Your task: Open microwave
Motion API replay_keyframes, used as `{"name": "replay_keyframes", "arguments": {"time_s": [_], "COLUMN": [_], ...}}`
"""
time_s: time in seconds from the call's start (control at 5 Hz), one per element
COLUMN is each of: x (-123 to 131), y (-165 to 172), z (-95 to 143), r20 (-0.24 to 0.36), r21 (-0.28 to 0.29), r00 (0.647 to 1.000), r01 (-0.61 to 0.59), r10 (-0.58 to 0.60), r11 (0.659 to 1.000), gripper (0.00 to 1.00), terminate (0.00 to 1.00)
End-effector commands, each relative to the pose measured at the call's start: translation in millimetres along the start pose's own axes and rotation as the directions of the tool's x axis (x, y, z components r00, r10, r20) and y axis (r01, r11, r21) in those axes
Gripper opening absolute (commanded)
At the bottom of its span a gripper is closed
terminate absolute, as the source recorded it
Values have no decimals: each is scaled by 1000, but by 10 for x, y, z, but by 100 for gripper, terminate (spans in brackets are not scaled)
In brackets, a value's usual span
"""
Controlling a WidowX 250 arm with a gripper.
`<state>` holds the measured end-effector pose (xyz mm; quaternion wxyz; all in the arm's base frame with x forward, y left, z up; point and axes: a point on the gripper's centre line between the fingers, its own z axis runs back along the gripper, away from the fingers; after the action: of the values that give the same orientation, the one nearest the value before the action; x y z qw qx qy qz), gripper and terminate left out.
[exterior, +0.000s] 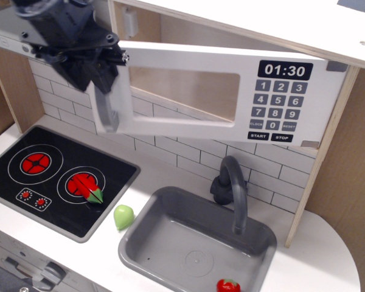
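Black gripper [98,73] reaches in from upper left, angled downward, jaws pinching the grey handle [105,109]; the microwave [231,85], mounted above the sink [194,243], has its door swung partly open.

White toy microwave [231,85] mounted above the grey sink [198,240], door swung partly open on its right hinge, grey bar handle at left, clear window, black 01:30 display, grey keypad
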<state>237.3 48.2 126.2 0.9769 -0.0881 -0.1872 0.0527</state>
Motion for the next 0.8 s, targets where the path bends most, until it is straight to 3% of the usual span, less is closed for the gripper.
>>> {"name": "replay_keyframes", "arguments": {"time_s": [0.0, 0.2, 0.4, 0.6], "x": [-538, -461, -285, -18], "y": [132, 492, 914, 1309], "z": [508, 568, 605, 652], "r20": [-126, -63, -19, 27], "r21": [-23, 65, 180, 272], "r00": [992, 994, 969, 900], "r01": [14, -90, -239, -425], "r10": [-17, 94, 246, 435], "r11": [1000, 994, 954, 863], "gripper": [100, 100, 100, 100], "terminate": [0, 0, 0, 0]}}
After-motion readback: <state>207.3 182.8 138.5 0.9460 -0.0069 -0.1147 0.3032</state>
